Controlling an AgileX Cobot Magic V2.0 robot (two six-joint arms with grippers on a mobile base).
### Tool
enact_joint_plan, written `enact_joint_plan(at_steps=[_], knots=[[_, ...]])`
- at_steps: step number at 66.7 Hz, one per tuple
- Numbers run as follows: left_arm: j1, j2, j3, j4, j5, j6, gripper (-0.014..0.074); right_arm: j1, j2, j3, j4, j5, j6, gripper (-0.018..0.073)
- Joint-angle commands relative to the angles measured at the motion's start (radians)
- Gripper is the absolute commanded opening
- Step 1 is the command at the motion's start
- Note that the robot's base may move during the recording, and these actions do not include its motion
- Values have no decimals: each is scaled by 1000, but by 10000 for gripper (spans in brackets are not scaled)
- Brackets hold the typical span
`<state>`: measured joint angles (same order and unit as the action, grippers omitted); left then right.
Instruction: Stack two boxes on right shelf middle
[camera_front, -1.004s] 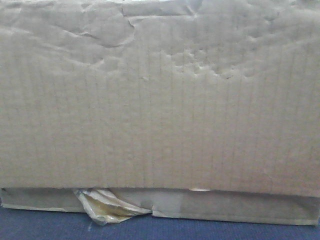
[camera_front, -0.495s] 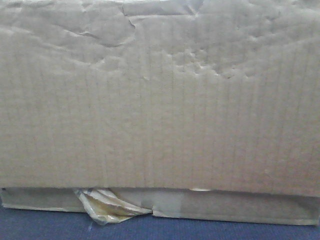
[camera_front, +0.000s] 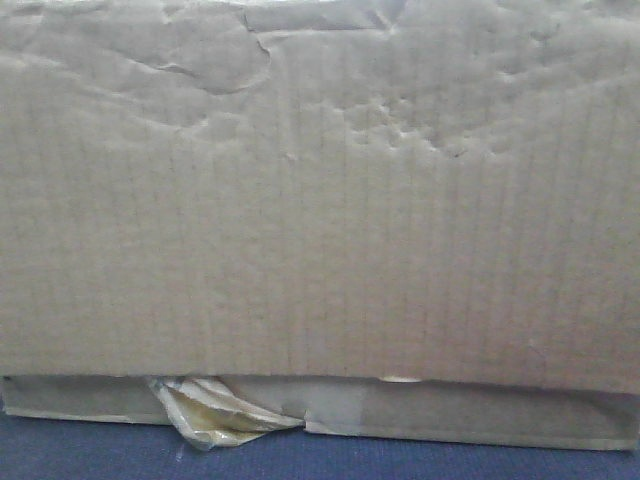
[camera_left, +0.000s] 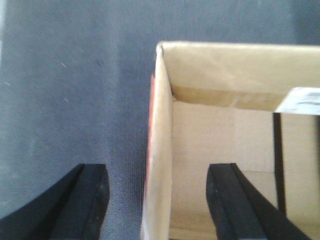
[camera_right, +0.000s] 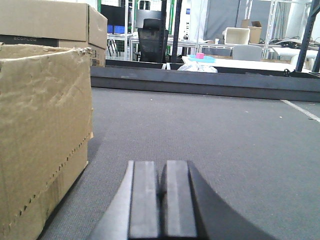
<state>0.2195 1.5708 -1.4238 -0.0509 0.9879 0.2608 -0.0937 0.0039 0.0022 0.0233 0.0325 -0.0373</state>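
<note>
A large cardboard box (camera_front: 320, 190) fills the front view, its crumpled side close to the camera, with torn tape (camera_front: 215, 412) at its lower edge. In the left wrist view my left gripper (camera_left: 157, 200) is open and straddles the left wall of an open-topped cardboard box (camera_left: 160, 150): one finger (camera_left: 87, 200) is outside over the carpet, the other (camera_left: 232, 200) is inside. In the right wrist view my right gripper (camera_right: 162, 195) is shut and empty, low over the carpet, to the right of a worn cardboard box (camera_right: 42, 130). The shelf is out of view.
Grey-blue carpet (camera_right: 210, 130) covers the floor. A second cardboard box (camera_right: 55, 22) stands behind the worn one. A dark low ledge (camera_right: 200, 82) crosses the far floor. Beyond it are a black office chair (camera_right: 152, 32) and white tables with bins.
</note>
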Motion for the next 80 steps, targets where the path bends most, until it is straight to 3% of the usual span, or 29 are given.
enact_joint_plan(at_steps=[1,13,22,35,50,62,70,80], knots=[[3,41,-6,4,-13,2,303,-4,-4,-2,2,-25,-6,-169],[3,76,-6,11,-5,0,114,-4,-4,-2,2,-25,-6,-169],[3,76,-6,24,-12,0,-111,-4,-4,-2,2,-25,-6,-169],[21,72,-27,45,30,-4,-111,-4,-4,-2,2,-25,-6,-169],[145,28,-158,10,114,-9,-111,-4,-4,-2,2,-25,-6,-169],[234,-31,-314,-151,184,-9,-111,-4,-4,-2,2,-25,-6,-169],[222,-71,-425,-267,232,-66,-111,-4,-4,-2,2,-25,-6,-169],[121,-119,-547,-223,233,-194,-111,-4,-4,-2,2,-25,-6,-169]])
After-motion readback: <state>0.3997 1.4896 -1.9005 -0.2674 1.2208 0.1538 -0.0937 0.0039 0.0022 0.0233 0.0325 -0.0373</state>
